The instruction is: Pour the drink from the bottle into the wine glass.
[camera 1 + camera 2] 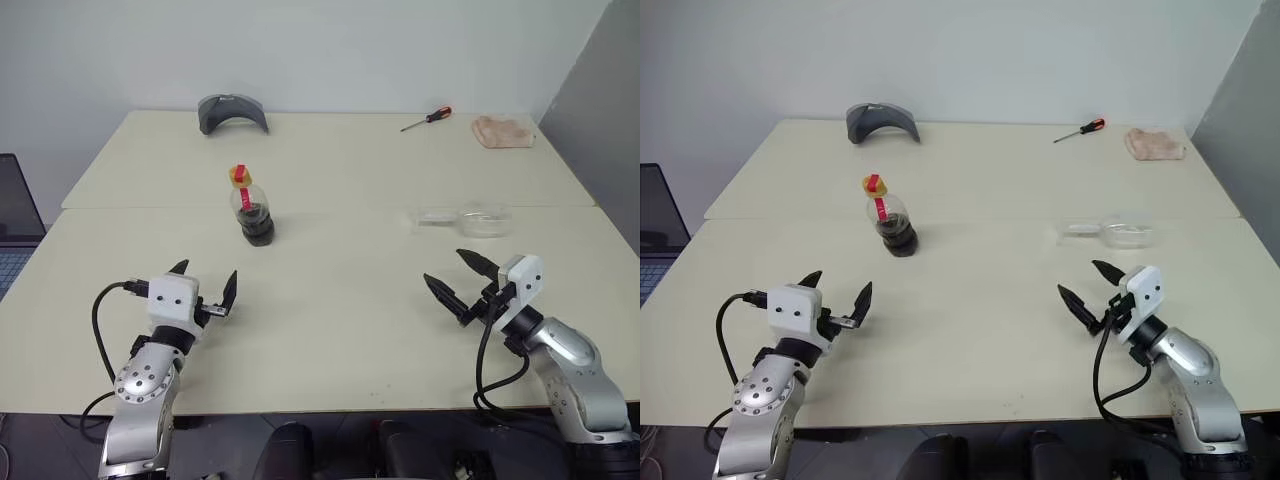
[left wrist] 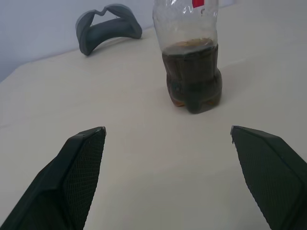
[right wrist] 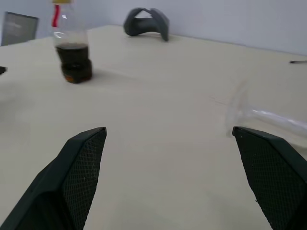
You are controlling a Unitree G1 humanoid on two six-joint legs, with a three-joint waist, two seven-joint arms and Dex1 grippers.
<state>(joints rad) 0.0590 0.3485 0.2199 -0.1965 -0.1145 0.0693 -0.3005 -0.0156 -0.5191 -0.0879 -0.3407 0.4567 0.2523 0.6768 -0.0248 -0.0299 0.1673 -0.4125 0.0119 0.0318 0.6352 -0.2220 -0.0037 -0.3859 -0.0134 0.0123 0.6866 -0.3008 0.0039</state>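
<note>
The bottle (image 1: 252,208) stands upright mid-table, yellow cap on, red strip at its neck, the dark drink (image 2: 192,76) filling its lower half. The wine glass (image 1: 468,219) lies on its side at the right, foot toward the bottle, bowl to the right. My left gripper (image 1: 206,286) hovers open near the front left, pointing at the bottle and well short of it. Open too, my right gripper (image 1: 458,278) sits at the front right, just in front of the lying glass (image 3: 259,115), touching nothing.
A grey curved holder (image 1: 232,112) rests at the table's far edge. A red-handled screwdriver (image 1: 427,119) and a pinkish cloth (image 1: 503,131) lie at the far right. A laptop (image 1: 18,205) stands off the table's left side. A seam crosses the table (image 1: 340,300) behind the bottle.
</note>
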